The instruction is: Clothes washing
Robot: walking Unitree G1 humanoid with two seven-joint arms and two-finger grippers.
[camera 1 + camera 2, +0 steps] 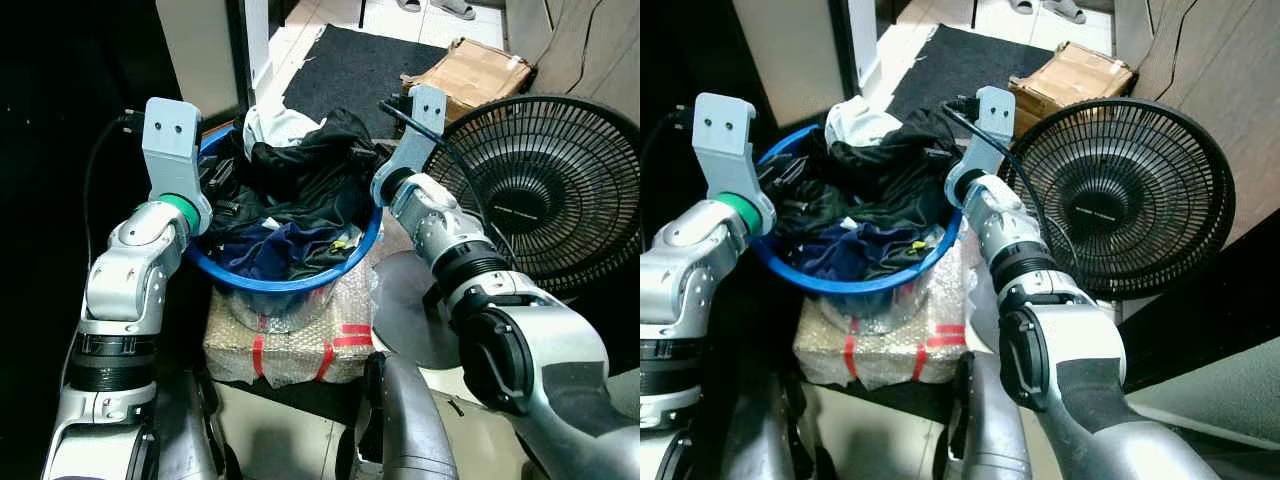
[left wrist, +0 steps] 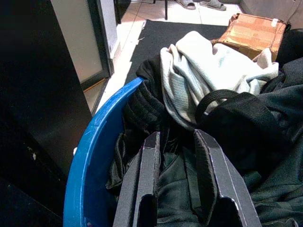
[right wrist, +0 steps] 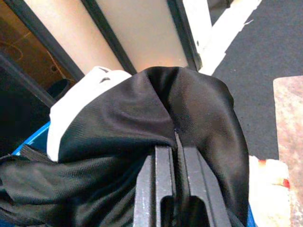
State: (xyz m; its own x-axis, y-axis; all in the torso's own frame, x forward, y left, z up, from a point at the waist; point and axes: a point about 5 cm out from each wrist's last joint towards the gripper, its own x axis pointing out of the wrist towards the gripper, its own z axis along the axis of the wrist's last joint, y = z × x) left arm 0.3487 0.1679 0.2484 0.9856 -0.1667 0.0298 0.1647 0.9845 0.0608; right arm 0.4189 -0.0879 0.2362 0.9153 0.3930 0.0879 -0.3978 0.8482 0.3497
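Right fingers point(image 3: 176, 189) pinched tight on black garment point(image 3: 142, 123) atop blue basin point(image 1: 290, 285). Left fingers point(image 2: 177, 184) parted, empty, inside the basin's left rim. Risk: tangled clothes drag out, tipping the basin.

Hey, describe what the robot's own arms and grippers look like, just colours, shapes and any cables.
Both arms are silver metal with black ribbed joint bands. The left arm has a green ring below a flat grey-blue wrist bracket bearing two small holes, and a black cable looping beside it. The right arm has the same bracket and its own black cable. Each gripper has two long, flat black fingers.
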